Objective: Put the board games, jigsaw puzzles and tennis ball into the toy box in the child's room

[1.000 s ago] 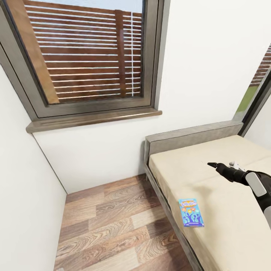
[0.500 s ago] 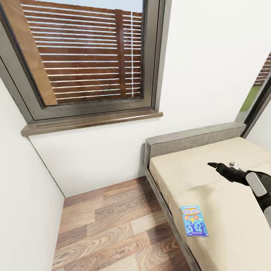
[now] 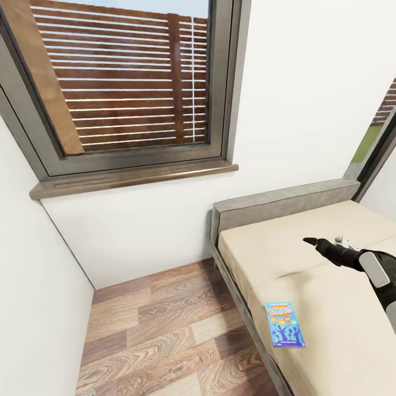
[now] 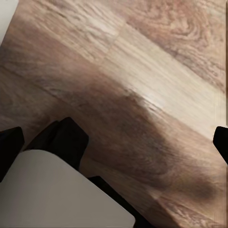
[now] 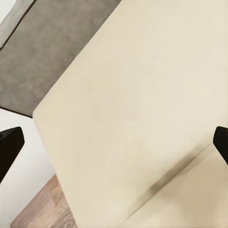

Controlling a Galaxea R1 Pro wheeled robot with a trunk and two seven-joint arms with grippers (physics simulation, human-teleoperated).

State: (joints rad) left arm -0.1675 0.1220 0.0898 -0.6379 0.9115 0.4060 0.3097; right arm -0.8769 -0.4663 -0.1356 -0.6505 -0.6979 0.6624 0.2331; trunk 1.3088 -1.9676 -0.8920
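My right jaws (image 3: 324,241) hung above the cream mattress (image 3: 341,308) of the bed, holding nothing; in the right wrist view the two dark fingertips (image 5: 8,148) sat wide apart at opposite edges of the picture, so I read them as spread. Directly beneath them lay bare mattress with a shallow crease, and past them the grey padded headboard (image 3: 280,201) and a sliver of white wall.

The blue board game (image 3: 285,324) with its yellow title lay flat on the mattress, well apart from the right jaws, nearer to me and close to the bed's floor-side edge.

My left jaws (image 4: 114,137) pointed down at the wood plank floor (image 3: 165,324), their fingertips (image 4: 9,145) likewise far apart at the picture's edges, with nothing between them; part of my own pale and black frame showed beside them.

Farther out, a large grey-framed window (image 3: 126,82) with a brown sill filled the wall beyond the floor, slatted fencing showing through the glass.
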